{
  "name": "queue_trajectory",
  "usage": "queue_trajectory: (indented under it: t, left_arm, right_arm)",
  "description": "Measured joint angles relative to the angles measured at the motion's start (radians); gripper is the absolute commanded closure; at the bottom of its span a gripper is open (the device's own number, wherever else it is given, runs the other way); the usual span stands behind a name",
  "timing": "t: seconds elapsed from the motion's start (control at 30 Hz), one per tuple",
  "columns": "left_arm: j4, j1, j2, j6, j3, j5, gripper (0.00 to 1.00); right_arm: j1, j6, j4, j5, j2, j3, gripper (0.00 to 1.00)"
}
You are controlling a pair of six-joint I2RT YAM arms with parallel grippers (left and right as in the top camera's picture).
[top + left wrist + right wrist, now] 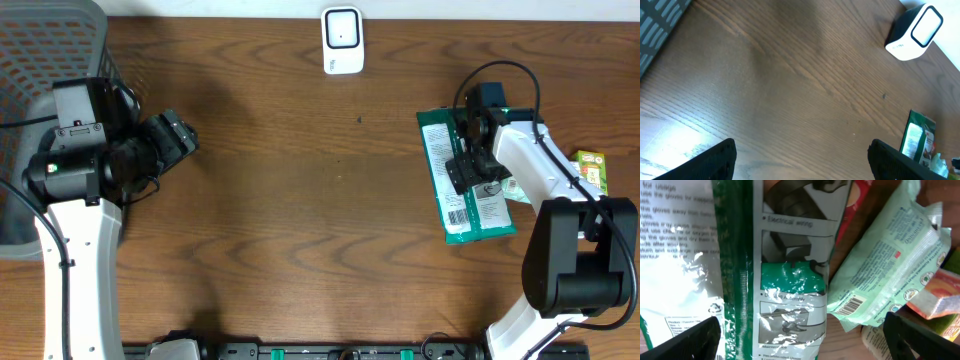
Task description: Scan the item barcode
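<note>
- A grey basket (50, 40) stood at the far left corner of the wooden table (300, 200).
- Just beside the basket, the left gripper (185, 135) hung over bare wood. In the left wrist view its two fingers (715, 160) were wide apart and nothing was between them.
- The white scanner (342, 40) stood at the far edge of the table, near the middle. It was well apart from both arms, and its front window showed in the left wrist view (915, 31).
- The green packet (437, 150) lay flat on the right part of the table, with its long side running from the far edge toward the near edge. A white label with a barcode (457, 212) faced up near its nearer end.
- The right gripper (470, 165) was directly above this packet. In the right wrist view its fingers (685, 340) stood far apart at both sides, over the crinkled green foil (790, 280), and they clamped nothing.
- A pale green packet (890, 265) lay just beside the green one and touched its right edge; its own barcode was visible.
- A small green and yellow box (590, 170) lay at the far right.
</note>
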Motion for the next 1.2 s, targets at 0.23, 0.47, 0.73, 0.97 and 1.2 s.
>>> queue_trajectory:
  t: [0.23, 0.47, 0.73, 0.97, 1.2]
  left_arm:
    - [0.0, 0.0, 0.0, 0.0, 0.0, 0.0, 0.15]
    - [0.0, 0.0, 0.0, 0.0, 0.0, 0.0, 0.15]
    - [0.0, 0.0, 0.0, 0.0, 0.0, 0.0, 0.15]
    - [0.0, 0.0, 0.0, 0.0, 0.0, 0.0, 0.15]
    - [0.0, 0.0, 0.0, 0.0, 0.0, 0.0, 0.15]
  right_arm:
    - [0.0, 0.066, 0.012, -0.003, 0.0, 0.022, 0.01]
    - [0.0, 0.079, 0.012, -0.003, 0.0, 0.022, 0.01]
    - [0.0, 0.083, 0.012, -0.003, 0.0, 0.022, 0.01]
    - [0.0, 0.083, 0.012, -0.003, 0.0, 0.022, 0.01]
    - [0.0, 0.083, 0.012, -0.003, 0.0, 0.022, 0.01]
